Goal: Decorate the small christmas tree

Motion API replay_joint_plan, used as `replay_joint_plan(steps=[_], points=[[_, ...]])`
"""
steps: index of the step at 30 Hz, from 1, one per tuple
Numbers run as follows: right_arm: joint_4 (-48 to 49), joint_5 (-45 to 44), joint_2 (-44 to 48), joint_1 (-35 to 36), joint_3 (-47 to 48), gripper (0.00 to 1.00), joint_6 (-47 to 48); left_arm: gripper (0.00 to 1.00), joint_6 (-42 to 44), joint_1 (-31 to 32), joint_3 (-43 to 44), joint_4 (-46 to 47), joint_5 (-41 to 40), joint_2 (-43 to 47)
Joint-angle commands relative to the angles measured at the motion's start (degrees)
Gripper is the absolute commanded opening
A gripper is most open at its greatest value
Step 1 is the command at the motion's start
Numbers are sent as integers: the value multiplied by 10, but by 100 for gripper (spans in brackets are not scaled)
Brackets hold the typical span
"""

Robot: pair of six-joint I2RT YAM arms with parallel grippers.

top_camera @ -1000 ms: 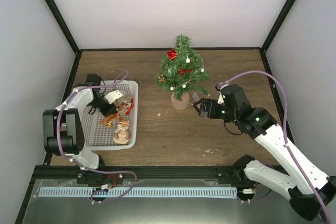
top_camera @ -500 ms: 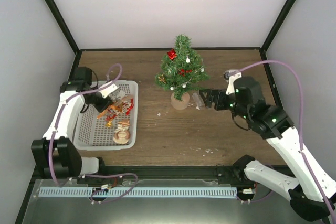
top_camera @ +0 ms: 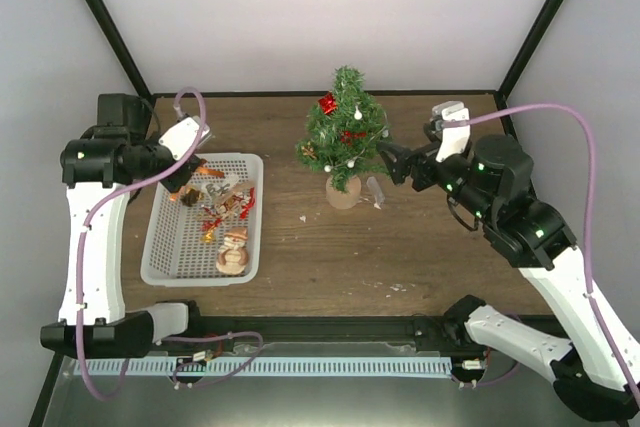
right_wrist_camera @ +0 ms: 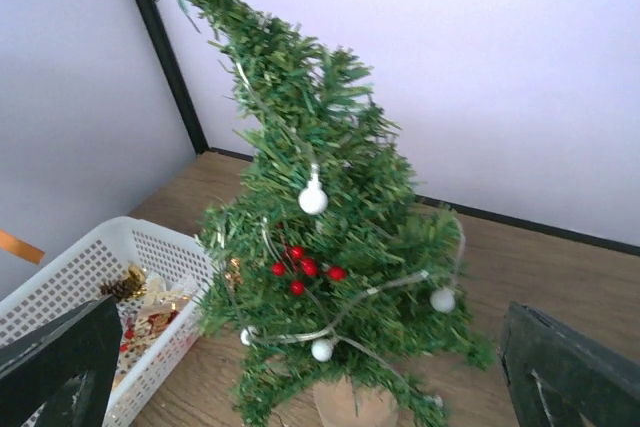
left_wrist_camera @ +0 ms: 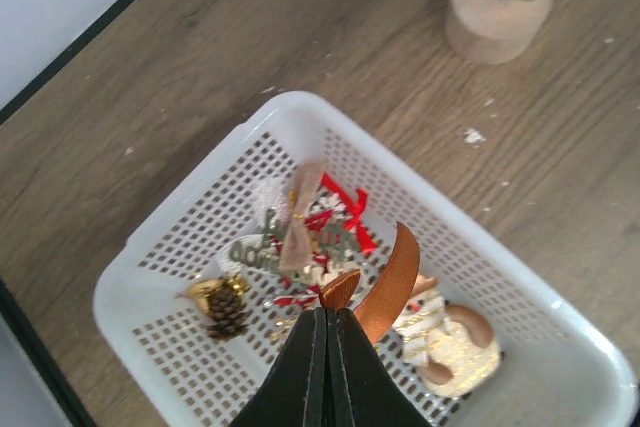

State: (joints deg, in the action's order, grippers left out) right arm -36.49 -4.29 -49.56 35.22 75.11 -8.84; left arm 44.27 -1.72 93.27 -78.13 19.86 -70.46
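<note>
Toward the back middle of the wooden table [top_camera: 300,257], the small christmas tree [top_camera: 345,142] stands upright on its round tan base [top_camera: 343,193]. It carries a red gift ornament [top_camera: 327,104], red berries [right_wrist_camera: 300,269] and white balls on a thin string. At its right side, the right gripper [top_camera: 392,164] faces the tree with its 2 fingers spread wide and holding nothing. Left of the tree sits a white basket [top_camera: 165,252] holding a snowman figure [top_camera: 233,250], a pine cone [left_wrist_camera: 227,312] and a red bow [left_wrist_camera: 345,209]. Above it, the left gripper [left_wrist_camera: 327,319] is pinched tight on a copper ribbon loop [left_wrist_camera: 390,277].
</note>
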Motion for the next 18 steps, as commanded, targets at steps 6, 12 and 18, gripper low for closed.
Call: replay_joint_plan(steps=[6,12,18], points=[[125,103,-59,17,49,88,98,0,-37,68,70,-88,65,-4],[125,145,-127,17,124,81,154,0,-12,76,83,-120,128,-5],[122,175,-196,17,193,72,183,0,2,76,58,-107,155,13]])
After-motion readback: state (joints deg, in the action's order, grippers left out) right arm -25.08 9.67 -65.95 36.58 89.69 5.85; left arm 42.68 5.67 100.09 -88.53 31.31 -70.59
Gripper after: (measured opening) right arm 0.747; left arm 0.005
